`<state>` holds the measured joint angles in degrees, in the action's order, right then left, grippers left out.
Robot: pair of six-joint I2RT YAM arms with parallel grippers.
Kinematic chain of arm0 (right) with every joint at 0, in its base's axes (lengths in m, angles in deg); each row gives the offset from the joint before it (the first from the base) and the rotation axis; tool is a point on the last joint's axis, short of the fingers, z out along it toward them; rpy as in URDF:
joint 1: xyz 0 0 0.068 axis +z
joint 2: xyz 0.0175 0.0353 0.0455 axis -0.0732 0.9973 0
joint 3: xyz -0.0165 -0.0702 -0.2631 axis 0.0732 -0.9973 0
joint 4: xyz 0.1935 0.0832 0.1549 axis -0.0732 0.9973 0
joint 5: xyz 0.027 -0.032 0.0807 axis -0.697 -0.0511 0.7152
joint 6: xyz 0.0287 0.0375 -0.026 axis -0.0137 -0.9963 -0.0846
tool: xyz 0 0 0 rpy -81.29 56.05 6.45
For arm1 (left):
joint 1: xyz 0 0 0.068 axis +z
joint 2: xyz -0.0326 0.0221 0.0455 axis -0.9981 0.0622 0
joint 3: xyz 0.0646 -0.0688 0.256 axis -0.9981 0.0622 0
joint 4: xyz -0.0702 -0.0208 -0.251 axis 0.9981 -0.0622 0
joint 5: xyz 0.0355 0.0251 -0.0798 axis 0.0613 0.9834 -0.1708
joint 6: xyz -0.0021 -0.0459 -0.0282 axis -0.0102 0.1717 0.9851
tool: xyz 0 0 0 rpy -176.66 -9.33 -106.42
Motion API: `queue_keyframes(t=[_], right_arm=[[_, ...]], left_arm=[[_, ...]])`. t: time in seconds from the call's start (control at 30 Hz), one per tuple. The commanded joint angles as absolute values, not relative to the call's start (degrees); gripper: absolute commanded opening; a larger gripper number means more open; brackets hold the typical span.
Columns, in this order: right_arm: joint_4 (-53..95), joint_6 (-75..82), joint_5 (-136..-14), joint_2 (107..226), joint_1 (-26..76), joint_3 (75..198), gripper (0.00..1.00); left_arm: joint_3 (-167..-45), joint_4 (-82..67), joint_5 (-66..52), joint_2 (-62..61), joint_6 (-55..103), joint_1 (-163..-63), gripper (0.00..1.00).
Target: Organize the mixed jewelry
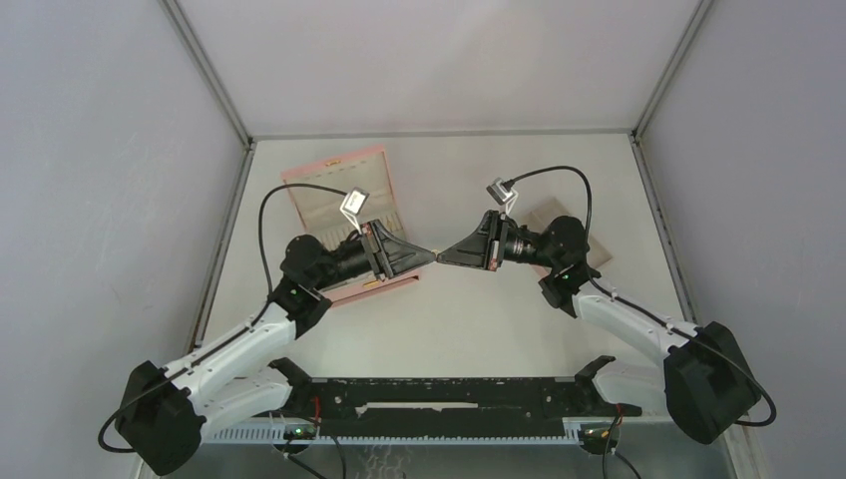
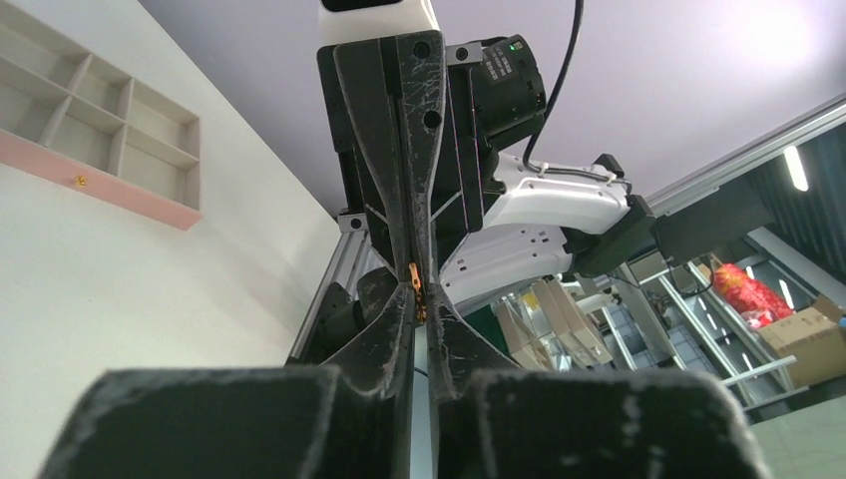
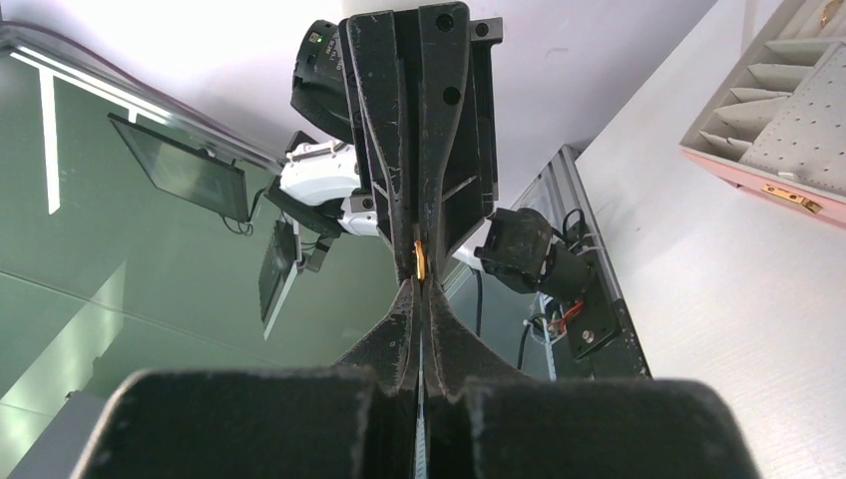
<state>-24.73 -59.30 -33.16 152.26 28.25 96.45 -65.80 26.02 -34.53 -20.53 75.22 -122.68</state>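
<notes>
One tiny orange-copper ring [image 2: 416, 284] is pinched where my two grippers meet tip to tip above the middle of the table. My left gripper [image 1: 430, 255] points right with its jaws shut on the ring. My right gripper [image 1: 444, 255] points left with its jaws shut on the same ring [image 3: 419, 259]. In the left wrist view my left gripper [image 2: 419, 301] closes on the ring's lower end. In the right wrist view my right gripper [image 3: 419, 285] closes just under it. The other rings cannot be made out, apart from a small gold speck in a tray compartment [image 3: 827, 12].
The open pink box [image 1: 336, 168] with its beige compartmented tray [image 1: 334, 212] lies behind and under the left arm. Its pink front edge carries a gold clasp [image 3: 792, 197]. A pinkish-brown item [image 1: 544, 215] lies partly hidden under the right arm. A black rail [image 1: 449, 394] runs along the near edge.
</notes>
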Motion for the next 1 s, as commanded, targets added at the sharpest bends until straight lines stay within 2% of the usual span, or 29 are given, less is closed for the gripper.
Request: queue_keyframes(t=[0.0,0.13,0.17,0.2,0.27,0.33,0.47,0.6,0.73,0.97], right_arm=[[-27.0,-58.4,-33.3,152.4,28.7,96.7,0.0],[-25.6,-57.6,-33.5,152.0,28.7,96.8,0.0],[-24.2,-57.3,-33.9,151.6,28.4,96.8,0.06],[-21.8,-56.5,-34.4,151.0,27.9,96.8,0.21],[-16.0,-53.4,-35.8,148.9,26.8,96.8,0.4],[-8.0,-49.1,-38.0,146.0,25.4,97.2,0.49],[15.1,-37.5,-45.1,142.7,23.7,101.7,0.52],[24.4,-31.6,-48.0,143.4,22.8,104.4,0.52],[24.8,-31.3,-47.6,144.4,22.5,104.9,0.5],[27.6,-29.7,-47.9,143.6,22.5,104.9,0.49]], left_arm=[[-66.8,29.4,-34.3,-21.2,75.9,-123.2,0.02],[-66.9,27.8,-33.5,-22.0,75.3,-122.8,0.0],[-67.5,25.1,-33.1,-22.8,74.1,-122.3,0.0],[-68.7,20.0,-32.5,-23.6,72.3,-121.6,0.0],[-72.5,6.2,-30.0,-26.1,66.1,-120.1,0.0],[-77.9,-13.8,-24.3,-27.7,57.7,-118.9,0.0],[-87.5,-38.6,-13.5,-26.7,50.1,-114.2,0.0],[-95.7,-55.0,1.0,-20.3,44.3,-111.3,0.0],[-99.3,-58.4,10.9,-11.3,40.9,-111.2,0.0],[-104.4,-56.2,16.4,1.8,39.9,-110.3,0.0]])
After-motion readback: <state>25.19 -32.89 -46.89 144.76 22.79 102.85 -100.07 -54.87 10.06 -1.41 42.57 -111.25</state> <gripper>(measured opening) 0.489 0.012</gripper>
